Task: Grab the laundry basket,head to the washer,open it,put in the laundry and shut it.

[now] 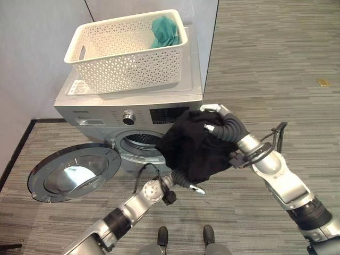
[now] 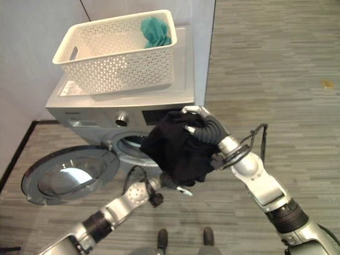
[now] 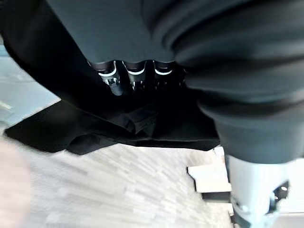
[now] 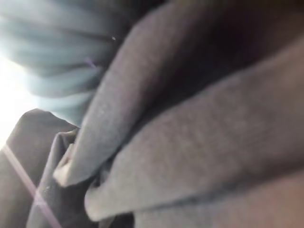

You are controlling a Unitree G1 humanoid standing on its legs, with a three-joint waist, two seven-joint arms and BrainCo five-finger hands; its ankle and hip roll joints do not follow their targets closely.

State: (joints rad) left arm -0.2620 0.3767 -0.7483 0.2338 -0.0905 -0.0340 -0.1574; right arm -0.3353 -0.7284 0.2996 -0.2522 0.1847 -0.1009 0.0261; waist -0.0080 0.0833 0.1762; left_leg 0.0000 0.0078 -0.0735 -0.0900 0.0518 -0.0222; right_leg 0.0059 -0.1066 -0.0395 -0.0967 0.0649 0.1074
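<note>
Nearest the robot: left hand (image 1: 187, 180) comes up from below under a black garment (image 1: 191, 143). In the left wrist view its fingers (image 3: 135, 76) press into the cloth from beneath, tips buried in the folds; I cannot tell whether they curl round it or just prop it.

Right hand (image 1: 215, 119) sits on the upper right of the same bundle. A fingertip shows at the top edge and another against the cloth, so it looks closed on the garment from above. The right wrist view gives dark fabric close up and only the ribbed thumb at the upper left.

The garment hangs bunched between the two hands, just in front of the drum opening (image 1: 141, 143) and partly covering it, not yet inside.

Washer door (image 1: 74, 172) is swung fully open to the left, lying low, clear of the arms.

Behind: washer (image 1: 127, 106) with the white laundry basket (image 1: 127, 53) standing on its top. A teal cloth (image 1: 166, 31) remains in the basket's far right corner.

Judgement on the step: loading is under way, one piece left after this. To do it well, carry the bundle left and forward until it is centred on the opening, push it deep with the lower hand leading, and release only once the trailing hem is past the rim. A loose edge draped over the seal would likely foul the door when it is shut.
</note>
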